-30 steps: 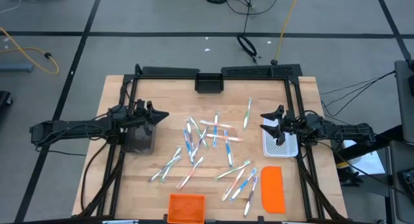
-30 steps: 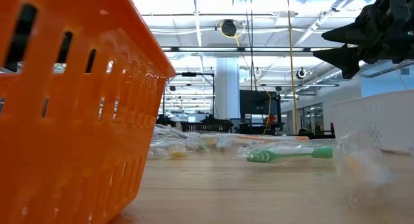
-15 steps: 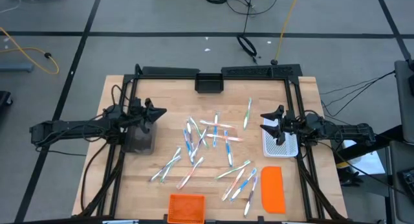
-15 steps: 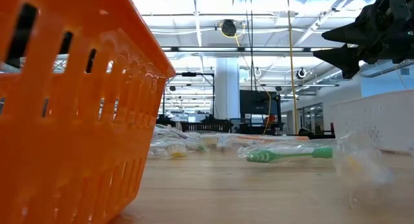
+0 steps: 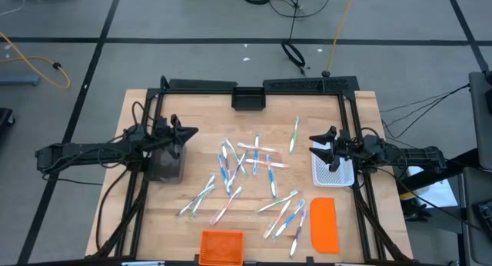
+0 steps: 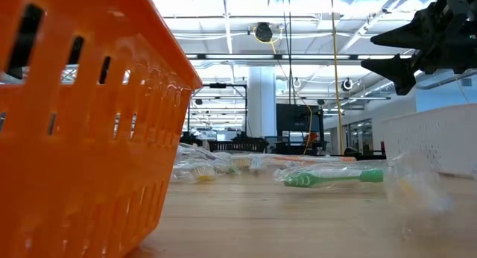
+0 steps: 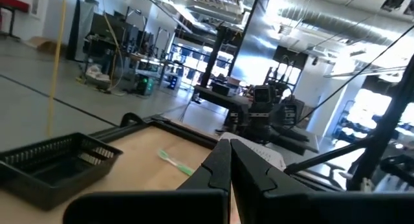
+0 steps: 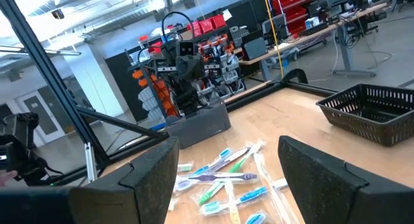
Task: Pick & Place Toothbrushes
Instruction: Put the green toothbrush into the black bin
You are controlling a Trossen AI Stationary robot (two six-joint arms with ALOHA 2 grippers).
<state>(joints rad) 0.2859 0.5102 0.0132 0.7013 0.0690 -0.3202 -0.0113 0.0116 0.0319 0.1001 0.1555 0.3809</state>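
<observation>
Toothbrushes [image 5: 250, 170] lie scattered at the table's [image 5: 207, 104] centre. Left gripper [image 5: 191, 133], fingers closed and empty, hovers at nine o'clock; right gripper [image 5: 314, 144], fingers spread, empty, at three o'clock.

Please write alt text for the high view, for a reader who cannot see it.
About twenty toothbrushes lie scattered on a wooden table. The left tool, shut, hovers above a dark bin; the right tool, open, above a white basket.

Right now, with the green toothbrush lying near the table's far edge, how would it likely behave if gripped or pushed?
The green toothbrush looks thin and rigid, so probably stiff and light. It lies flat, apart from the others, so it would likely slide or spin when pushed. Its narrow handle may slip between fingers.
</observation>
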